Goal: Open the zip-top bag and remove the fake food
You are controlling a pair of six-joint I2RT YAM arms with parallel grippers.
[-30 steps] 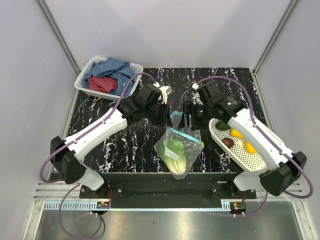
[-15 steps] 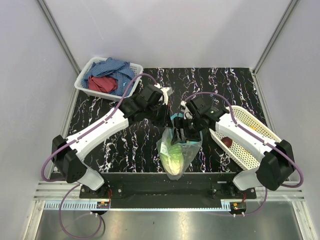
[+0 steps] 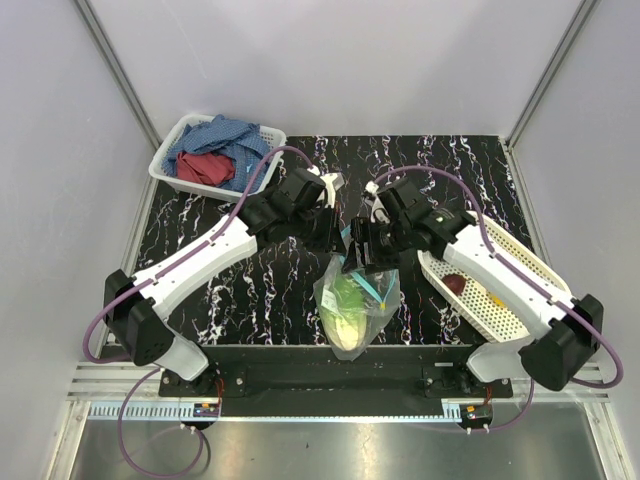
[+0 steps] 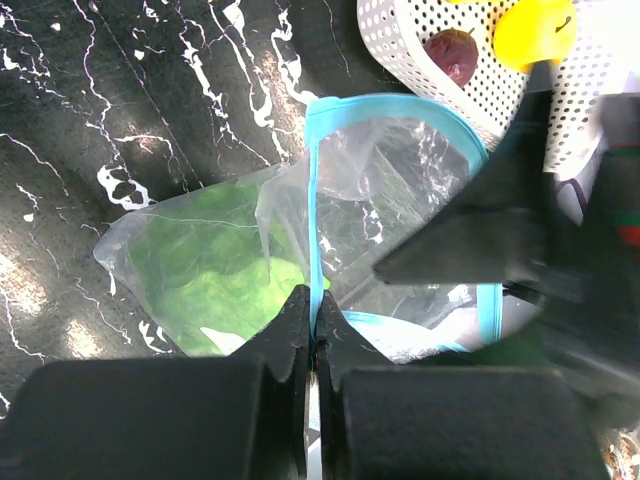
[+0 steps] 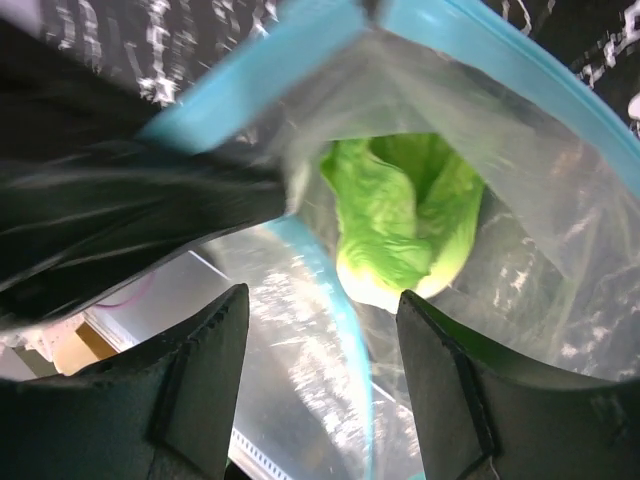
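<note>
The zip-top bag [image 3: 352, 305] hangs open at mid-table near the front edge, with the light-green lettuce [image 3: 347, 303] inside. My left gripper [image 4: 312, 305] is shut on the bag's teal zip strip [image 4: 318, 200] and holds the mouth up. My right gripper [image 5: 320, 330] is open at the bag's mouth, with the lettuce [image 5: 400, 225] just ahead of its fingers and the teal rim [image 5: 350, 350] between them. A dark purple-red piece [image 3: 455, 283] and a yellow lemon [image 3: 492, 296] lie in the white oval basket [image 3: 510, 320] at the right.
A white square basket [image 3: 170, 165] with blue and red cloths stands at the back left. The oval basket also shows in the left wrist view [image 4: 400, 40], close to the bag's mouth. The black marbled tabletop [image 3: 260, 290] runs to a dark front edge.
My right gripper has shifted a little at the bag's mouth and now points into it. The bag has stayed in about the same place. My left gripper has kept its hold.
</note>
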